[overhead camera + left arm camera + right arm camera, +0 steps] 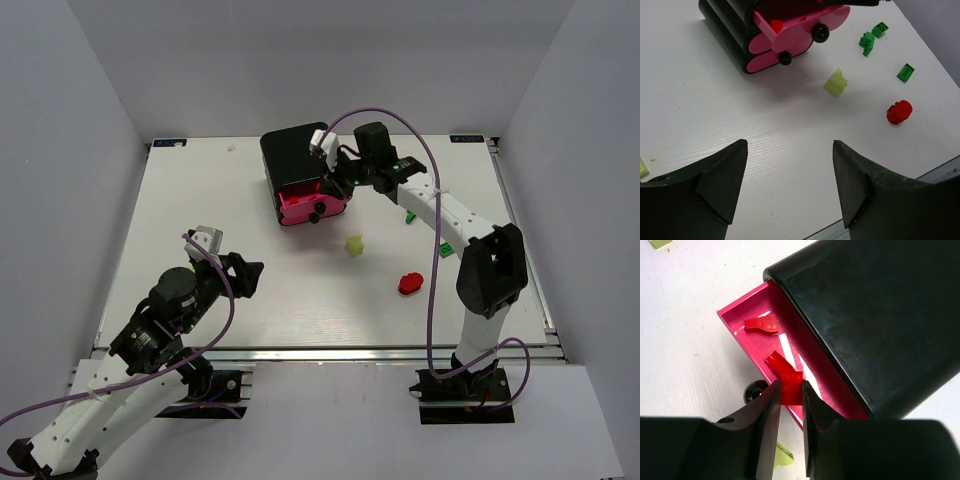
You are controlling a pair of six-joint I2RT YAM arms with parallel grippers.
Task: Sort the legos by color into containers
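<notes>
The black cabinet [293,153] stands at the table's back with its top pink drawer [738,322] pulled out. My right gripper [790,385] hangs over that drawer's front edge, shut on a red lego [784,368]. Another red lego [761,324] lies inside the drawer. On the table in front lie a pale yellow lego [354,244], a red lego [410,284] and green legos [410,215] [446,250]. My left gripper [789,145] hovers open over bare table near the front left, far from the legos, with nothing between its fingers.
A lower pink drawer [771,56] is shut, with its black knob [785,58] showing. A small pale yellow piece [642,166] lies at the left edge of the left wrist view. Grey walls close in the table on three sides.
</notes>
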